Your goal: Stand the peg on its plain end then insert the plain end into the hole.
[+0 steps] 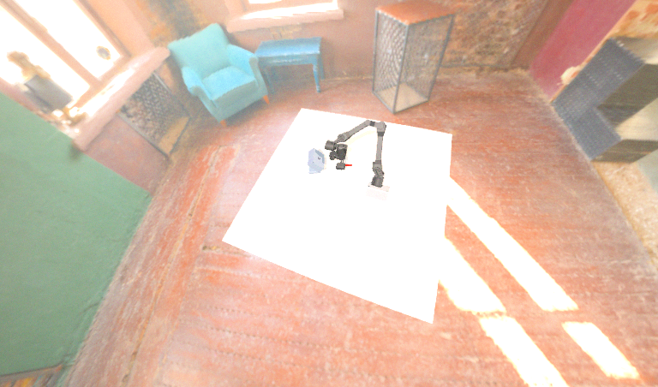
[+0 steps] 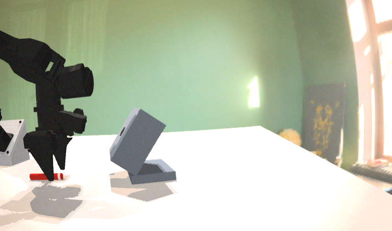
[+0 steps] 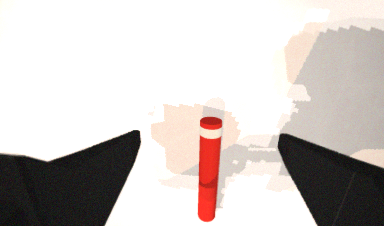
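Note:
The red peg (image 1: 349,165) (image 2: 37,176) (image 3: 209,158) lies flat on the white table (image 1: 363,247) (image 2: 260,173). Its white-banded end faces the panel and is at the top in the wrist view; its plain end points away from the panel. My gripper (image 1: 341,166) (image 2: 56,174) (image 3: 209,138) is open and points down, low over the peg. The fingers stand on both sides of the peg near its banded half, with a gap on each side. The grey-blue sloped panel (image 1: 314,163) (image 2: 144,136) has one hole (image 2: 122,131) in the face toward the peg.
The panel's low foot (image 2: 170,175) rests on the table, a short way beyond the peg's banded end. The arm's light base block (image 1: 378,192) (image 2: 18,153) is on the opposite side of the peg from the panel.

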Tool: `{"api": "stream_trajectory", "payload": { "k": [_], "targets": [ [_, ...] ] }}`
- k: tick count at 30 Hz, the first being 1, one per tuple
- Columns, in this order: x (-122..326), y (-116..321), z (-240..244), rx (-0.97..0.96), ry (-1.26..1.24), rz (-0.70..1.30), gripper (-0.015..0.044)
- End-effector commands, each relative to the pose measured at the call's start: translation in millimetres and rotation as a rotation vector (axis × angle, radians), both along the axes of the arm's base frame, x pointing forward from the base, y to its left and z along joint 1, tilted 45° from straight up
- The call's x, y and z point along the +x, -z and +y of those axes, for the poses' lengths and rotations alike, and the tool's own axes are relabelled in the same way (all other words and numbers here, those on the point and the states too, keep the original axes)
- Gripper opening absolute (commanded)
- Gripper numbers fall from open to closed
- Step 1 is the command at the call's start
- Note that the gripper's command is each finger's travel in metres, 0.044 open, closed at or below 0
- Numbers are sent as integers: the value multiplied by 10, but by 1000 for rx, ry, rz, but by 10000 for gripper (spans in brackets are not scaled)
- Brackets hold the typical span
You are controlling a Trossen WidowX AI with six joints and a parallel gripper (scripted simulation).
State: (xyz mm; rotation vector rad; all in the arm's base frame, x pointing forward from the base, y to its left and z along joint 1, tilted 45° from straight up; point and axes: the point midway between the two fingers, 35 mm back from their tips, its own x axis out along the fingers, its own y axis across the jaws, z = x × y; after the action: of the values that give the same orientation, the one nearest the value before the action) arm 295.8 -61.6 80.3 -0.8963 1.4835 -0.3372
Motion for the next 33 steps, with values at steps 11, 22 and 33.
{"api": "stream_trajectory", "payload": {
  "k": [11,22,33],
  "targets": [
    [-1,28,-39,-5,-2,2,204],
    [-1,28,-39,-5,-2,2,110],
    [-1,28,-39,-5,-2,2,49]
  ]
}}
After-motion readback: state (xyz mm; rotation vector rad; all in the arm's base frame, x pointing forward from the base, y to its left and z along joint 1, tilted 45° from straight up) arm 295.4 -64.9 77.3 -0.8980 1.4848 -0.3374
